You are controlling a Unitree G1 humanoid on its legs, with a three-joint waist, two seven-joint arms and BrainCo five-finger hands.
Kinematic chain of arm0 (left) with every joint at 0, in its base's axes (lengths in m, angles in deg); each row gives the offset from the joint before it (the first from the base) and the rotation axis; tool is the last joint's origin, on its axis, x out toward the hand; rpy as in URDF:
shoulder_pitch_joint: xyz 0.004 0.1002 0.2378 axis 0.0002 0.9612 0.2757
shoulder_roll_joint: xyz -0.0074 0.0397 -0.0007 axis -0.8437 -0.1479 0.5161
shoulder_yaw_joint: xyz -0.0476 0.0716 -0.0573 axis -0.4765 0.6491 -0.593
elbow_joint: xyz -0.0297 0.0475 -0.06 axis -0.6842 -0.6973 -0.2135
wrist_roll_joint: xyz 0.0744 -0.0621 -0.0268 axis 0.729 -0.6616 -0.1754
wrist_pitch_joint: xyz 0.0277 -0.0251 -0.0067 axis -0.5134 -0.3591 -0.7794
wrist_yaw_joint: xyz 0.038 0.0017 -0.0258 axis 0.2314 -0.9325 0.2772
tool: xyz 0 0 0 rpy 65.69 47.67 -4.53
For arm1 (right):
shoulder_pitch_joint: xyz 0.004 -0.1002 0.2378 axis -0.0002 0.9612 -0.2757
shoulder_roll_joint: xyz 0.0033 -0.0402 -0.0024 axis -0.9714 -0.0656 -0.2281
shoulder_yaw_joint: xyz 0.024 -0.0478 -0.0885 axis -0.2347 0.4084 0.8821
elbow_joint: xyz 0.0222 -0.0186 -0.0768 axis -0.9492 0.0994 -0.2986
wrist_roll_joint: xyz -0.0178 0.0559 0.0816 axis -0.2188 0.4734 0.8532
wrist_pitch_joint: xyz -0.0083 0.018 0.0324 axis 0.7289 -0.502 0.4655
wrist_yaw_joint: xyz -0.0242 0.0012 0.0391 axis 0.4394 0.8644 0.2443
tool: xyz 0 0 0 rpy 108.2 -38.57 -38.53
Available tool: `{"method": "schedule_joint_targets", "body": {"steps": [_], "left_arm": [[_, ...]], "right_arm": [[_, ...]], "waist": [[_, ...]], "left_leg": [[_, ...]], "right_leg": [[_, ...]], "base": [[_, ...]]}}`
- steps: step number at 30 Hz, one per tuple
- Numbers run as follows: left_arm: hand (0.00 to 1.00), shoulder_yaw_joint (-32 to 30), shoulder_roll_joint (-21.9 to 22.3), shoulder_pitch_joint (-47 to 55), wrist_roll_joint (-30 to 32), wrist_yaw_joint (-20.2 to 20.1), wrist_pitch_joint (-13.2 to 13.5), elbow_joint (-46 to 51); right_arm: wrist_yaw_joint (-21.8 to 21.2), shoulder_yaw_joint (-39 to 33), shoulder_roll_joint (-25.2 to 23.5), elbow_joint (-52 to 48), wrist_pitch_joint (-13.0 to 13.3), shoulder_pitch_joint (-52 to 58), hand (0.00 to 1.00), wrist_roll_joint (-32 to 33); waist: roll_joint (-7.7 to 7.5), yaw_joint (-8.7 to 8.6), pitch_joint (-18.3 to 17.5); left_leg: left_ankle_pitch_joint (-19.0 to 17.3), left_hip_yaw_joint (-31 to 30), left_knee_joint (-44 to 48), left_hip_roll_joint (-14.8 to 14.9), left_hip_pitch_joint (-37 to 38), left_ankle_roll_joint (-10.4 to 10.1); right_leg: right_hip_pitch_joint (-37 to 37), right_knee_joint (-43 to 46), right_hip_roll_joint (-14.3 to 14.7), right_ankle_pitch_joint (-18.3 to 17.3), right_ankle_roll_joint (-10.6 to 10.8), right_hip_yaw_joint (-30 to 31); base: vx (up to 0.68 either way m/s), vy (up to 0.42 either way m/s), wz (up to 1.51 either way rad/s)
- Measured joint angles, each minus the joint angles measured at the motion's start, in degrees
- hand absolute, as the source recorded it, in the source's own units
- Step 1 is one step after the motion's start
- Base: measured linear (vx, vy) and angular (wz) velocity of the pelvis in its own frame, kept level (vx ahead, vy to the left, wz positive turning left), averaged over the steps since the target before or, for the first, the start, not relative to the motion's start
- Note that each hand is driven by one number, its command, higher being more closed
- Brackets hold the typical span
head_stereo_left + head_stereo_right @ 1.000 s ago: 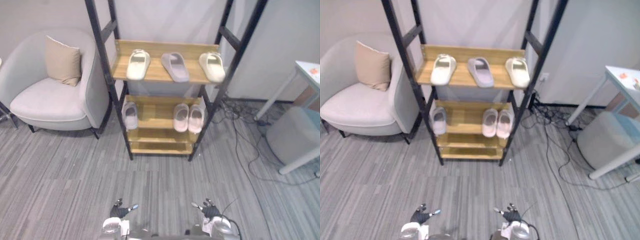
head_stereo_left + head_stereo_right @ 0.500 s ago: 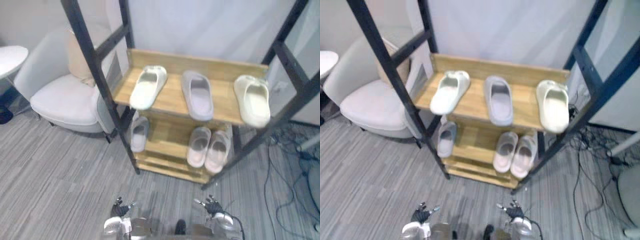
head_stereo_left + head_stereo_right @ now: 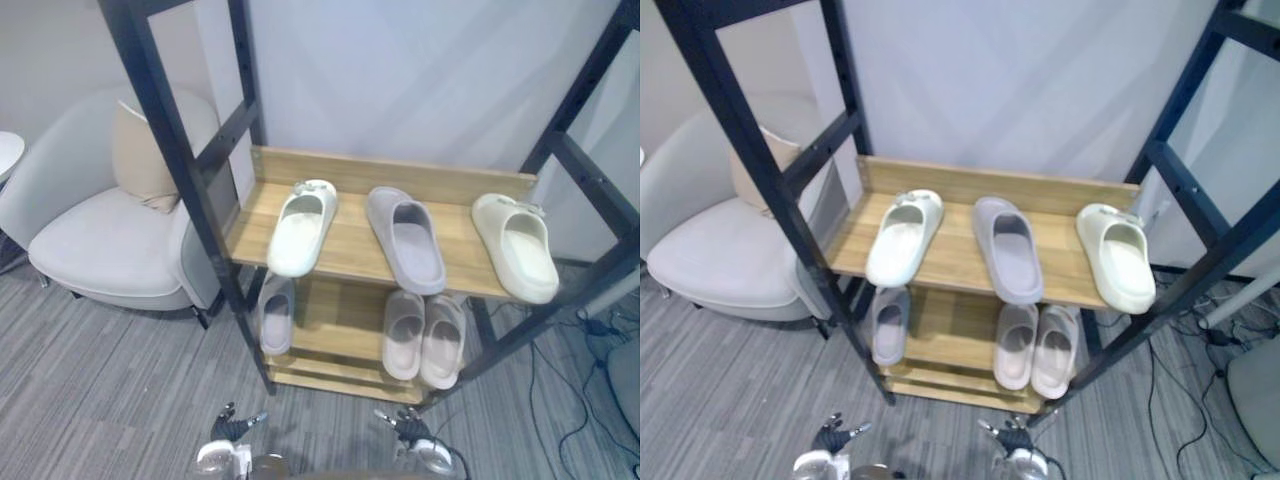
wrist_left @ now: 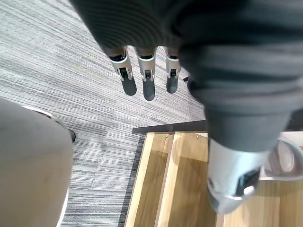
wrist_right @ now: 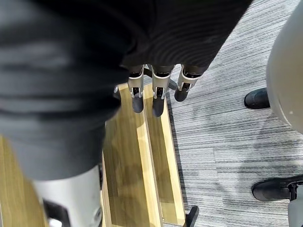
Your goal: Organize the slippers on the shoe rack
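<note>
A black-framed shoe rack point(image 3: 352, 251) with wooden shelves stands before me. Its upper shelf carries a cream slipper point(image 3: 300, 228) on the left, a grey slipper point(image 3: 405, 238) in the middle and a second cream slipper point(image 3: 515, 245) on the right. On the lower shelf a lone grey slipper point(image 3: 275, 315) lies at the left and a pinkish pair point(image 3: 423, 337) at the right. My left hand point(image 3: 232, 428) and right hand point(image 3: 410, 428) hang low in front of the rack, both open and holding nothing. In the wrist views straight fingers point(image 4: 148, 80) point(image 5: 158, 94) point at the rack's bottom slats point(image 5: 137, 179).
A light grey armchair point(image 3: 100, 240) with a beige cushion point(image 3: 140, 165) stands left of the rack. Black cables point(image 3: 590, 340) trail over the carpet at the right. A white round tabletop point(image 3: 8, 150) shows at the far left edge.
The camera has moved closer to the rack, which now looms larger. The slippers lie where they were. Both hands stay low and open.
</note>
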Motion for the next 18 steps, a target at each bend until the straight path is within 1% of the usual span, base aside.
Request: {"method": "schedule_joint_targets", "body": {"steps": [2, 5, 6, 8, 9, 11, 12, 13, 14, 15, 16, 17, 18], "left_arm": [[0.00, 0.7, -0.1, -0.1, 0.0, 0.0, 0.0, -0.4], [0.00, 2.7, -0.2, -0.5, 0.1, 0.0, 0.0, -1.6], [0.00, 2.9, -0.2, -0.5, 0.1, 0.0, 0.0, -1.6], [0.00, 3.7, -0.4, -0.5, 0.8, 0.0, 0.0, -1.9], [0.00, 4.0, -0.5, -0.5, 1.0, 0.0, 0.0, -2.0], [0.00, 5.0, -0.8, -0.5, 1.1, 0.2, 0.0, -2.0], [0.00, 5.1, -1.0, -0.4, 1.2, 0.5, 0.0, -1.7], [0.00, 5.1, -1.0, -0.3, 1.3, 0.8, 0.0, -1.5], [0.00, 5.3, -1.2, -0.2, 1.6, 1.0, 0.0, -1.4], [0.00, 5.3, -1.2, -0.2, 1.6, 1.0, 0.0, -1.4], [0.00, 5.3, -1.2, -0.1, 1.6, 1.0, 0.0, -1.3], [0.00, 5.3, -1.2, -0.1, 1.6, 1.0, 0.0, -1.3], [0.00, 5.3, -1.3, 0.3, 1.6, 1.0, 0.0, -1.0]], "right_arm": [[0.0, 0.0, 0.2, 0.2, 0.1, 0.0, 0.00, 0.0], [0.1, 0.4, 1.4, 1.2, 0.2, -0.3, 0.00, 0.0], [0.2, 0.5, 1.5, 1.2, 0.2, -0.3, 0.00, 0.0], [1.0, 2.1, 2.6, 0.8, 0.2, -0.2, 0.00, -0.1], [1.1, 2.2, 3.1, 0.4, 0.2, -0.2, 0.00, -0.1], [2.3, 3.6, 3.6, -5.9, -0.1, 3.4, 0.00, -0.2], [3.1, 4.7, 3.8, -11.8, -0.1, 6.0, 0.00, -0.4], [3.3, 5.3, 3.9, -15.6, -0.2, 7.4, 0.00, -0.8], [3.5, 6.3, 4.1, -21.9, -0.1, 9.1, 0.00, -2.3], [3.5, 6.6, 4.1, -23.7, -0.1, 9.7, 0.00, -2.4], [3.6, 6.8, 4.1, -30.2, -0.1, 11.6, 0.00, -2.8], [3.6, 6.8, 4.1, -32.0, -0.1, 12.1, 0.00, -3.0], [3.7, 6.8, 4.0, -40.2, 0.0, 14.6, 0.00, -4.8]], "waist": [[-0.17, -0.01, -0.2], [0.51, -0.04, -0.5], [0.55, -0.05, -0.4], [0.44, -0.61, -0.4], [0.37, -0.64, -0.5], [0.45, -0.91, -0.5], [0.28, -0.91, -0.4], [0.24, -0.94, -0.4], [0.16, -1.21, -0.3], [0.13, -1.27, -0.3], [0.06, -1.44, -0.4], [0.06, -1.46, -0.4], [0.03, -1.97, -0.4]], "left_leg": [[0.9, 0.1, -1.7, -0.2, 0.7, -0.1], [4.2, 0.9, -7.8, -0.3, 3.5, -0.2], [4.5, 1.0, -8.3, -0.4, 3.8, -0.2], [6.6, 1.5, -12.3, -0.5, 5.9, -0.1], [6.7, 1.5, -12.7, -0.6, 6.0, -0.1], [7.4, 1.9, -14.3, -0.8, 6.8, 0.2], [7.4, 2.5, -14.3, -0.9, 6.8, 0.2], [7.3, 3.0, -14.3, -0.9, 6.7, 0.2], [7.3, 3.6, -14.3, -1.0, 6.5, 0.1], [7.2, 3.8, -14.3, -1.0, 6.5, 0.1], [7.1, 4.5, -14.3, -1.1, 6.5, 0.1], [7.1, 4.6, -14.3, -1.1, 6.5, 0.1], [7.0, 4.8, -14.3, -1.1, 6.5, 0.2]], "right_leg": [[0.0, -0.3, 0.1, 0.3, 0.0, 0.1], [0.2, -1.9, 0.6, 1.5, -0.3, 1.1], [0.1, -1.9, 0.6, 1.5, -0.3, 1.2], [-0.1, -2.0, 0.8, 1.6, -0.3, 2.1], [-0.2, -2.0, 0.8, 1.6, -0.3, 2.2], [-0.4, -2.2, 0.8, 1.9, 0.0, 2.9], [-0.6, -2.5, 0.8, 2.2, 0.2, 3.7], [-0.9, -2.7, 0.8, 2.5, 0.2, 4.2], [-1.4, -2.8, 0.8, 2.8, 0.3, 5.1], [-1.5, -2.8, 0.8, 2.9, 0.3, 5.3], [-2.1, -2.8, 0.8, 3.0, 0.4, 6.0], [-2.1, -2.8, 0.8, 3.0, 0.4, 6.1], [-2.3, -2.8, 0.8, 3.1, 0.5, 6.4]], "base": [[-0.02, -0.019, -0.04], [-0.04, -0.022, -0.13], [-0.07, -0.027, -0.14], [-0.08, -0.015, -0.13], [-0.08, 0.008, -0.11], [-0.07, 0.025, -0.13], [-0.05, 0.045, -0.24], [-0.06, 0.063, -0.35], [-0.05, 0.054, -0.27], [-0.04, 0.048, -0.31], [-0.03, 0.030, -0.20], [-0.03, 0.024, -0.22], [-0.02, 0.008, -0.08]]}}
